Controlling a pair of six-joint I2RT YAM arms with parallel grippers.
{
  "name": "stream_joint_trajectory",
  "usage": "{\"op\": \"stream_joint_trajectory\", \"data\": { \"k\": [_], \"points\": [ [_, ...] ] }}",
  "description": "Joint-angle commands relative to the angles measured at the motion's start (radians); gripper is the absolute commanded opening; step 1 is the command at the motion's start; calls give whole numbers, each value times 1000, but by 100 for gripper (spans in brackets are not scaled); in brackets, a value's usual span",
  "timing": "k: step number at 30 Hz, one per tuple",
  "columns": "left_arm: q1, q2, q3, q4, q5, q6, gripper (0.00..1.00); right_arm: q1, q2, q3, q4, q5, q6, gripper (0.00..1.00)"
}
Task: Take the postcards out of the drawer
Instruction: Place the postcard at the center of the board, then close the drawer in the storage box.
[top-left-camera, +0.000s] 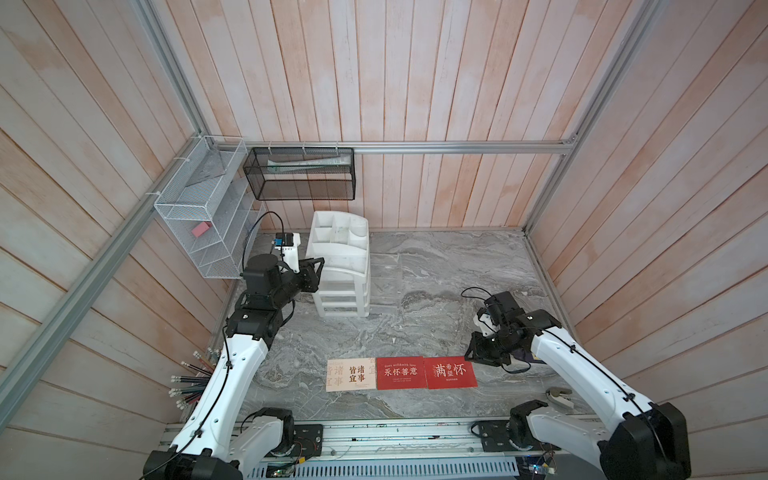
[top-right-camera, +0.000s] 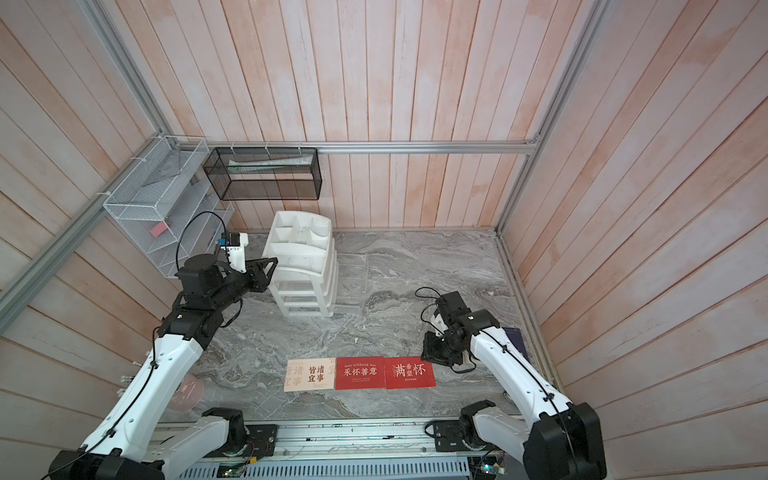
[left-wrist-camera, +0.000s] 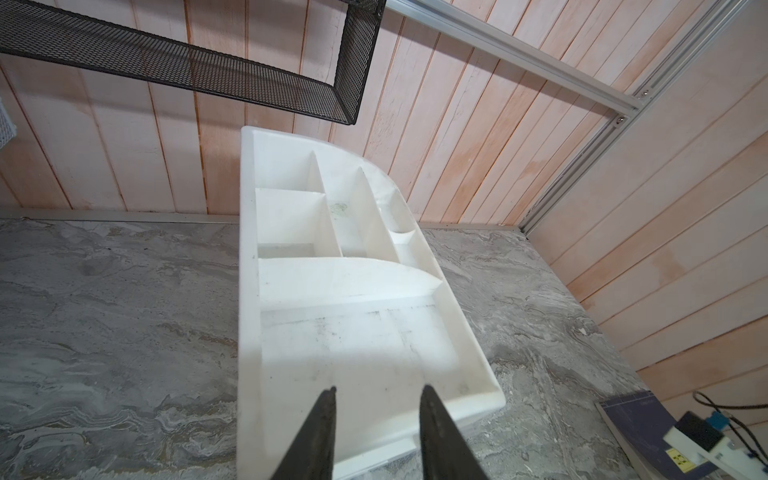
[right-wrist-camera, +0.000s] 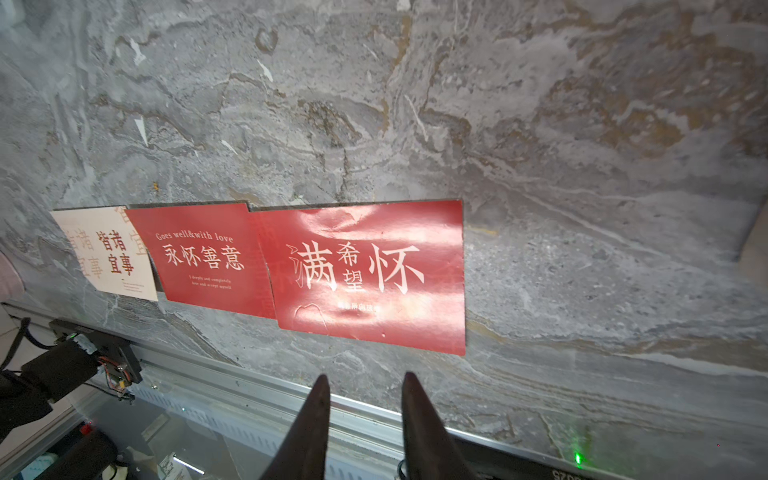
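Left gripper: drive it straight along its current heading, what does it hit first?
The white drawer organizer: the left gripper, jaws open and empty, points at the shallow front tray on its top. Probably the near rim or tray floor comes first; depth is too unclear to say which.

Navy booklet (top-right-camera: 515, 340): mostly hidden under your right arm (top-right-camera: 513, 368).
Cream postcard (right-wrist-camera: 104, 249) small print: too small for you to read.
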Motion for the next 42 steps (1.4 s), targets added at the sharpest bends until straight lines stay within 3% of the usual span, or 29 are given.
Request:
{"op": "stream_joint_trajectory", "data": {
  "k": [1,10,18,27,42],
  "points": [
    [5,-3,18,-7,-9,-5,36,1,-10,-16,124,-48,36,31],
    [8,56,169,-128,-100,-11,37,-31,77,-78,538,-160,93,31],
    [73,220,337,-240,8,11,35,-42,256,26,778,-218,72,30],
    [88,343,463,-316,30,75,32,-55,428,171,832,-283,25,29],
    [93,474,554,-363,-19,124,30,-54,497,201,864,-326,5,28]
  ]
}}
